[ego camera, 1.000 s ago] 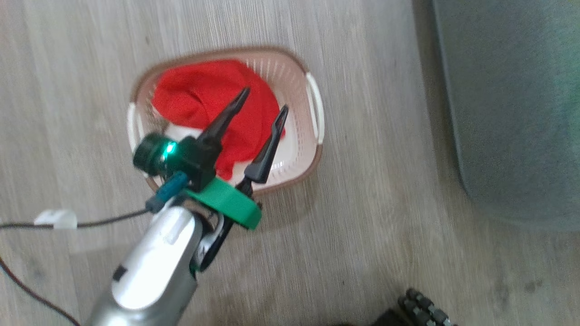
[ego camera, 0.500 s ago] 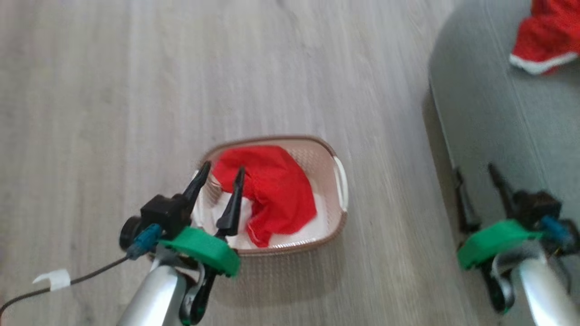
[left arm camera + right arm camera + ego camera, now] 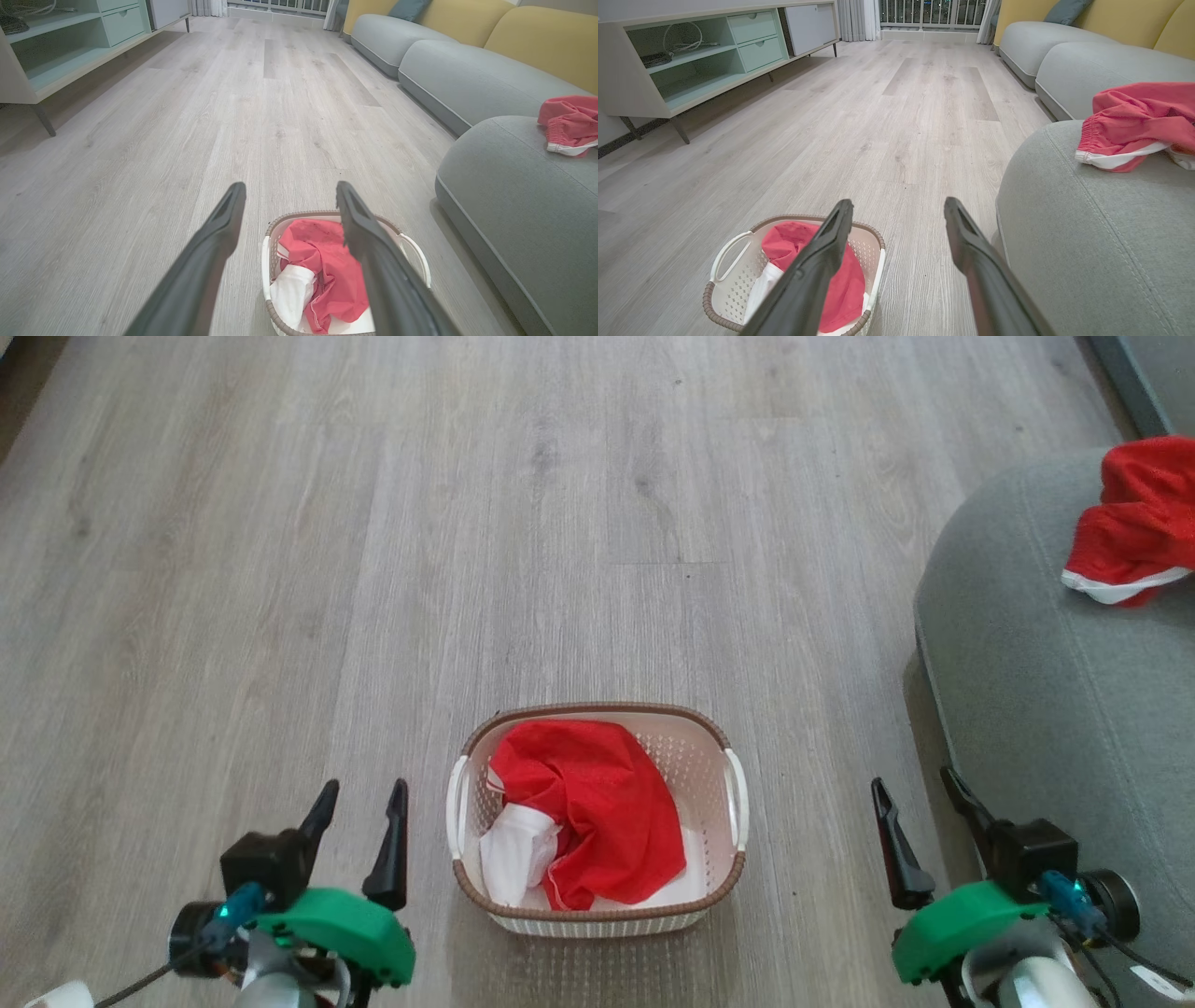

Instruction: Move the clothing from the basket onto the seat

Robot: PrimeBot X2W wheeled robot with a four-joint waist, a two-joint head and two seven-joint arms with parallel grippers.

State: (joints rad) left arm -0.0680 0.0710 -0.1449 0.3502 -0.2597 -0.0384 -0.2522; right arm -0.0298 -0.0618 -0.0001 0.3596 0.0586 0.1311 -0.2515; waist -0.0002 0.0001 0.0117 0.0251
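The cream basket (image 3: 597, 710) with a brown rim stands on the floor between my two grippers. Crumpled inside it lies the red clothing (image 3: 607, 803), with a white panel showing at its left. My left gripper (image 3: 364, 789) is open to the left of the basket, holding nothing. On the other side my right gripper (image 3: 913, 780) is open too, between the basket and the grey-green seat (image 3: 1046, 709). The left wrist view shows the open left gripper (image 3: 290, 186) above the basket (image 3: 299, 215) and clothing (image 3: 327, 270). The right gripper (image 3: 899, 202) is beside the seat (image 3: 1087, 233).
A second red garment with white trim (image 3: 1134, 523) lies on the seat at the far right. More grey sofa sections with yellow back cushions (image 3: 467, 70) run along the right. A low pale-green cabinet with shelves (image 3: 668, 60) stands at the left. Wood floor (image 3: 560, 523) stretches ahead.
The head camera has swung, shifting the whole picture. My left gripper has drawn back from over the basket to its left side. The right gripper has come into view. The clothing stays in the basket.
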